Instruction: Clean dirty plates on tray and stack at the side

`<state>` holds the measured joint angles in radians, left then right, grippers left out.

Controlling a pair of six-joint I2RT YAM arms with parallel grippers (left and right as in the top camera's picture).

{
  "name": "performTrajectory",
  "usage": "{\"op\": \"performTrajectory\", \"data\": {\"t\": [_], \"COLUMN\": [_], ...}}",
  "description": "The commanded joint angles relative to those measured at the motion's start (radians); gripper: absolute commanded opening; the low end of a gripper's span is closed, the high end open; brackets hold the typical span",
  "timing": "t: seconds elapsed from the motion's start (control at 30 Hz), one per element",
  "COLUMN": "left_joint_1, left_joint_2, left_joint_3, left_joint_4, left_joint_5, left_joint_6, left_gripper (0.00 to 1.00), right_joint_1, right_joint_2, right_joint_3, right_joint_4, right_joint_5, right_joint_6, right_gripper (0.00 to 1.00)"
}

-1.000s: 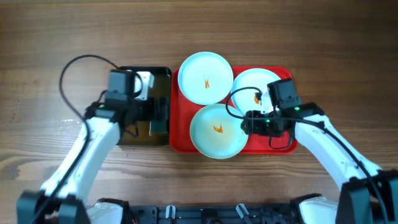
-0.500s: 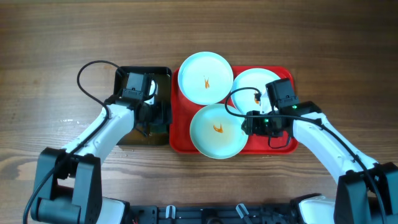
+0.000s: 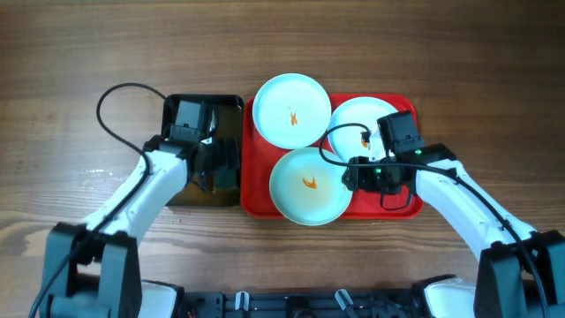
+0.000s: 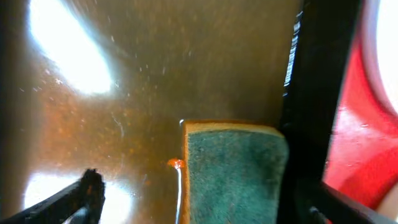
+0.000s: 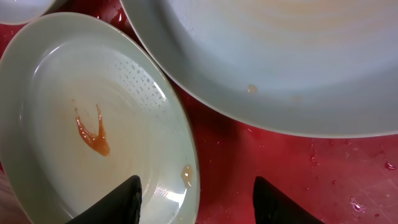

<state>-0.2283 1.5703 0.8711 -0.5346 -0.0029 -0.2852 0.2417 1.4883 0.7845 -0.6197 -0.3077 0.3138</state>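
**Sponge between the left fingers, plate rim between the right**

We take the tray (image 3: 251,177) as our landmark. All three plates lie on it, none yet stacked at the side. One plate (image 3: 292,109) is at its far left corner and a second (image 3: 357,117) at its far right. The third (image 5: 93,124) is in its near half, orange mark in the middle.

Just off the tray's left edge stands the black tub (image 3: 225,99), and the left gripper (image 4: 202,196) hangs inside it. Its fingers are spread apart, and the green sponge (image 4: 236,168) lies between them, nearer the finger on the tray's side. The sponge's long axis seems to run along the tub wall that faces the tray, so the fingers straddle its short width.

The right gripper (image 5: 196,196) is over the tray's near half, fingers apart and holding nothing. One finger is above the near plate, the other above bare red tray, with the plate's rim between them.

We judge the sponge pick comes first, and it needs little more than a descent and a squeeze.
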Motion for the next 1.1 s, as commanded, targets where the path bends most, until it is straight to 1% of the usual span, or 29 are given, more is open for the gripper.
{"op": "performTrajectory", "data": {"t": [0.0, 0.03, 0.13, 0.23, 0.27, 0.4, 0.47, 0.5, 0.53, 0.57, 0.6, 0.7, 0.87, 0.9, 0.93, 0.97, 1.0, 1.03, 1.07], "left_joint_1": [0.001, 0.001, -0.001, -0.014, -0.021, -0.045, -0.059, -0.066, -0.072, -0.074, -0.075, -0.075, -0.101, -0.108, -0.108, -0.108, -0.104, -0.097, -0.087], "left_joint_2": [0.061, 0.070, 0.102, 0.114, 0.114, 0.115, 0.115, 0.115, 0.115, 0.115, 0.115, 0.119, 0.170, 0.177, 0.178, 0.178, 0.176, 0.175, 0.171], "left_joint_3": [0.014, 0.014, 0.014, 0.014, 0.014, 0.013, 0.013, 0.011, 0.011, 0.011, 0.011, 0.011, 0.011, 0.011, 0.011, 0.012, 0.012, 0.017, 0.024], "left_joint_4": [0.000, 0.001, 0.008, 0.008, 0.010, 0.011, 0.016, 0.024, 0.032, 0.043, 0.058, 0.109, 0.092, 0.084, 0.082, 0.083, 0.087, 0.086, 0.086], "left_joint_5": [0.060, 0.075, 0.108, 0.107, 0.107, 0.105, 0.071, 0.040, -0.003, -0.037, -0.058, -0.058, -0.024, -0.024, -0.025, -0.025, -0.036, -0.073, -0.106], "left_joint_6": [-0.019, -0.019, -0.019, -0.019, -0.019, -0.019, -0.019, -0.019, -0.019, -0.019, -0.019, -0.019, -0.019, -0.019, -0.018, -0.015, -0.011, -0.011, -0.010], "left_gripper": [0.79, 0.72, 0.63, 0.61, 0.58, 0.58, 0.58, 0.61, 0.68, 0.68, 0.66, 0.66, 0.59, 0.55, 0.48, 0.27, 0.13, 0.04, 0.04], "right_joint_1": [0.006, 0.006, 0.006, 0.006, 0.006, 0.006, 0.006, 0.006, 0.006, 0.006, 0.006, 0.006, 0.006, 0.006, 0.006, 0.006, 0.006, 0.006, 0.006], "right_joint_2": [0.011, 0.011, 0.011, 0.011, 0.011, 0.011, 0.011, 0.011, 0.011, 0.011, 0.011, 0.011, 0.011, 0.011, 0.011, 0.011, 0.011, 0.011, 0.011], "right_joint_3": [0.019, 0.019, 0.019, 0.019, 0.019, 0.019, 0.019, 0.019, 0.019, 0.019, 0.019, 0.019, 0.019, 0.019, 0.019, 0.019, 0.019, 0.019, 0.019], "right_joint_4": [0.005, 0.005, 0.005, 0.005, 0.005, 0.005, 0.005, 0.005, 0.005, 0.005, 0.005, 0.005, 0.004, 0.004, 0.004, 0.004, 0.004, 0.004, 0.004], "right_joint_5": [-0.013, -0.012, -0.013, -0.013, -0.013, -0.013, -0.013, -0.013, -0.013, -0.013, -0.013, -0.013, -0.013, -0.013, -0.013, -0.013, -0.013, -0.013, -0.013], "right_joint_6": [0.005, 0.005, 0.005, 0.005, 0.005, 0.005, 0.005, 0.005, 0.005, 0.005, 0.005, 0.005, 0.005, 0.005, 0.005, 0.005, 0.004, 0.004, 0.005], "right_gripper": [0.57, 0.57, 0.58, 0.57, 0.57, 0.57, 0.57, 0.57, 0.57, 0.57, 0.57, 0.57, 0.57, 0.57, 0.57, 0.57, 0.57, 0.57, 0.57]}}
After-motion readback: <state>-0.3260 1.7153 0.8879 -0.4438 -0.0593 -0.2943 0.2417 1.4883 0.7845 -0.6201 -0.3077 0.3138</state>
